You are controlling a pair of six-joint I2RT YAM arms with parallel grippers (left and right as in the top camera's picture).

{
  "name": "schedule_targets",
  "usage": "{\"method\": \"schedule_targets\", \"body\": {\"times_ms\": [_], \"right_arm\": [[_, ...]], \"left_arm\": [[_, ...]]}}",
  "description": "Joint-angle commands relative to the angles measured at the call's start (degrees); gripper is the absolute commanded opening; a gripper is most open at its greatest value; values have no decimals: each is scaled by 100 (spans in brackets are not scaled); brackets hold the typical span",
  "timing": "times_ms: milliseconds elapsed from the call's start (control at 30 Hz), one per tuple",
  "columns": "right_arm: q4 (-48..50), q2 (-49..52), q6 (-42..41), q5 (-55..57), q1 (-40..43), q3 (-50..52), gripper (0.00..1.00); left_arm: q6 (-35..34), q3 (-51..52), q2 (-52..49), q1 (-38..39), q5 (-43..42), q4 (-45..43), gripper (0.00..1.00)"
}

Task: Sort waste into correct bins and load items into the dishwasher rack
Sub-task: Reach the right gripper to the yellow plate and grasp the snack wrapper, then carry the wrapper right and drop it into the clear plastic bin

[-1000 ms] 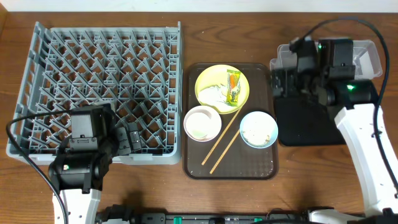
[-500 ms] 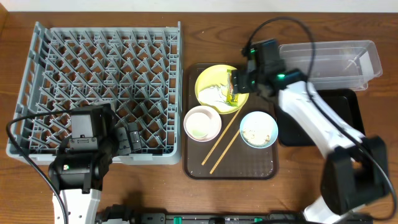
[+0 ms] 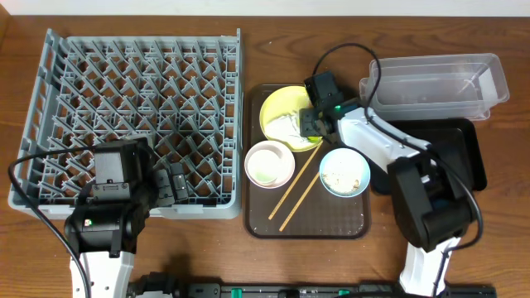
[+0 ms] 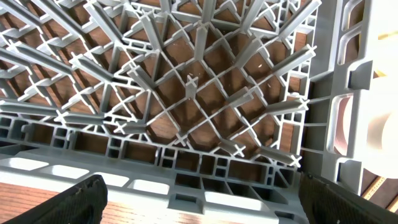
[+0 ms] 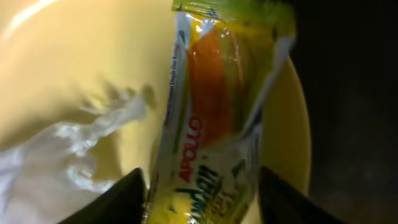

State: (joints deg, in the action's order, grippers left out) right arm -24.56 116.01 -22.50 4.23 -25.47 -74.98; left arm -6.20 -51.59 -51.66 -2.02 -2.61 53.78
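Note:
My right gripper [image 3: 313,124] is low over the yellow plate [image 3: 281,106] on the brown tray. In the right wrist view its open fingers [image 5: 202,186] straddle the orange-and-green snack wrapper [image 5: 217,124], which lies flat on the plate [image 5: 62,68] beside crumpled white tissue [image 5: 37,162]. The tissue [image 3: 286,128] also shows from above. A white bowl [image 3: 269,164], a light blue bowl [image 3: 344,172] holding rice scraps, and two chopsticks [image 3: 300,192] lie nearby. My left gripper [image 3: 174,184] is open and empty over the grey rack's [image 3: 124,91] front edge [image 4: 199,199]. No small white cup shows.
The clear tub [image 3: 439,83] stands at the back right, with the black tray [image 3: 447,157] just in front of it. The brown serving tray [image 3: 306,223] sits between the rack and the bins. The right arm's cable loops above the plate.
My right arm has swung left from over the bins to the yellow plate and come down around the wrapper. The left arm has not moved.

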Motion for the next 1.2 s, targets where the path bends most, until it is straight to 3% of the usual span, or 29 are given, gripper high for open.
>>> {"method": "schedule_targets", "body": {"times_ms": [0,67,167,333,667,767,1067,1167], "right_arm": [[70,136,-240,129,-76,-72,49],[76,166,-258,131,-87,-72,41],[83,164,-256,131,-90,-74,20],[92,-63,-254,138,-22,-94,2],[164,-1620,-269,857,608,-109,1],[162,-1886,-651,1180,922,-109,1],[136,-1810,-2028,1355,2076,-109,2],[142,-1668,-2146,1353,2312,-109,7]], "left_arm": [[-55,-146,4,24,9,15,100],[-55,-146,4,24,9,15,100],[-55,-146,4,24,9,15,100],[-52,-146,4,24,11,15,100],[-55,-146,4,24,11,15,100],[-52,-146,4,24,9,15,100],[-55,-146,4,24,9,15,100],[-55,-146,4,24,9,15,100]]}}
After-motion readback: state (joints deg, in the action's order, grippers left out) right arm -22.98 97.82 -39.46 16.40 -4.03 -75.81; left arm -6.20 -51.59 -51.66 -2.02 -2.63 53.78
